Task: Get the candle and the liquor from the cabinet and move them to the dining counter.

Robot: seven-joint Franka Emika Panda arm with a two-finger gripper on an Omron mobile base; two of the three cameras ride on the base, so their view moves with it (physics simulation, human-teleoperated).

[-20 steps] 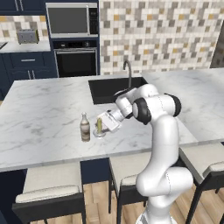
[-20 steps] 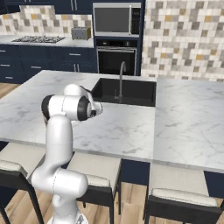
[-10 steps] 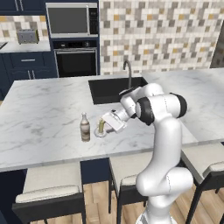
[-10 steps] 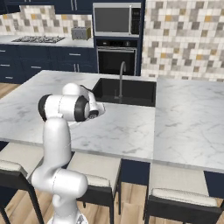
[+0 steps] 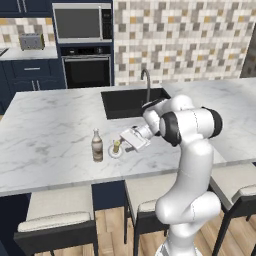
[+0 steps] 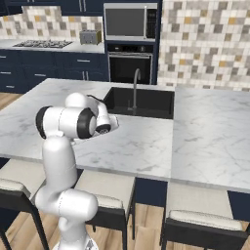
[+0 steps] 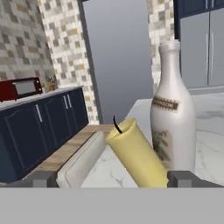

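Note:
On the white marble dining counter point(image 5: 50, 130) the brown liquor bottle point(image 5: 97, 145) stands upright near the front edge. The pale-yellow candle point(image 5: 116, 147) sits tilted on its small white saucer just right of it. My gripper point(image 5: 128, 140) hovers a little to the right of the candle, open, with nothing between its fingers. In the hand view the candle point(image 7: 138, 155) lies close ahead between the two fingertips point(image 7: 43, 178) and leans at a slant against the right one. The liquor point(image 7: 173, 113) rises behind it. Navy wall cabinet doors point(image 5: 20, 5) show at the top left.
A black sink point(image 5: 131, 100) with a curved faucet point(image 5: 146, 80) is set into the counter behind my arm. Cushioned stools point(image 5: 60, 210) line the near edge. Oven, microwave point(image 5: 82, 22) and a toaster point(image 5: 31, 41) stand along the back wall.
My open gripper has drawn back to the right, and the elbow has swung right with it. The liquor has stayed where it was, but the candle has shifted slightly right and tipped to a slant.

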